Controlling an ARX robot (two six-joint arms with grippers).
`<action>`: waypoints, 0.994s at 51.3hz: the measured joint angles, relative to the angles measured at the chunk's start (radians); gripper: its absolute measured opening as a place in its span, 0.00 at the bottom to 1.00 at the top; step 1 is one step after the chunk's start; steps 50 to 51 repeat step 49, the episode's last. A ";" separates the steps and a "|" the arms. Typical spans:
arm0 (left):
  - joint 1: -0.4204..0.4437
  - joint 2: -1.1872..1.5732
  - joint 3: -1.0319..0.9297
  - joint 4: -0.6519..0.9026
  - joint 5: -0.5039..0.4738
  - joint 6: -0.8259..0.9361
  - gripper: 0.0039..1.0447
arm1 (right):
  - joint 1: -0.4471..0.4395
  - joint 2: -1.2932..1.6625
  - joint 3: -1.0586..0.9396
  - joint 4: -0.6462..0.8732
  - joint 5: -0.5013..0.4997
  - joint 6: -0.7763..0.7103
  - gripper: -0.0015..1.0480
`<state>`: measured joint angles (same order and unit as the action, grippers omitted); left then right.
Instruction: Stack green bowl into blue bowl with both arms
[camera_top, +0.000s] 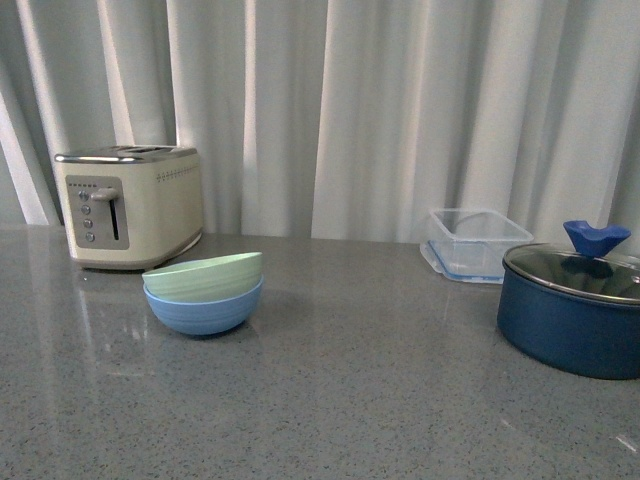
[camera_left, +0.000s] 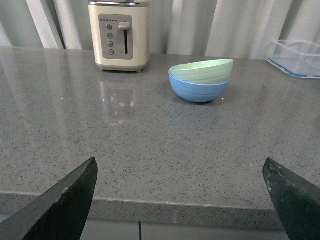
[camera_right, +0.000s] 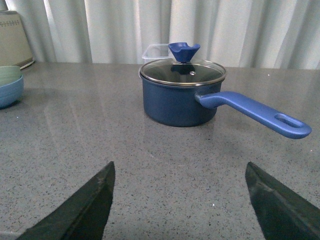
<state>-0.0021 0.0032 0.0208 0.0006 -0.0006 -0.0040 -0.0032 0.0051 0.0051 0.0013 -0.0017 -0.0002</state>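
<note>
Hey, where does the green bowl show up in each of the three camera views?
Front view: the green bowl sits tilted inside the blue bowl, left of centre, in front of the toaster.
Left wrist view: the bowl is above the middle of the picture, nested in the blue bowl, beside the toaster.
Right wrist view: only a sliver of it shows at the picture's left edge, on the blue bowl.
Shared landmark: the cream toaster, which appears in all three views.
</note>
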 joint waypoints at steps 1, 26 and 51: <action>0.000 0.000 0.000 0.000 0.000 0.000 0.94 | 0.000 0.000 0.000 0.000 0.000 0.000 0.78; 0.000 0.000 0.000 0.000 0.000 0.000 0.94 | 0.000 0.000 0.000 0.000 0.000 0.000 0.90; 0.000 0.000 0.000 0.000 0.000 0.000 0.94 | 0.000 0.000 0.000 0.000 0.000 0.000 0.90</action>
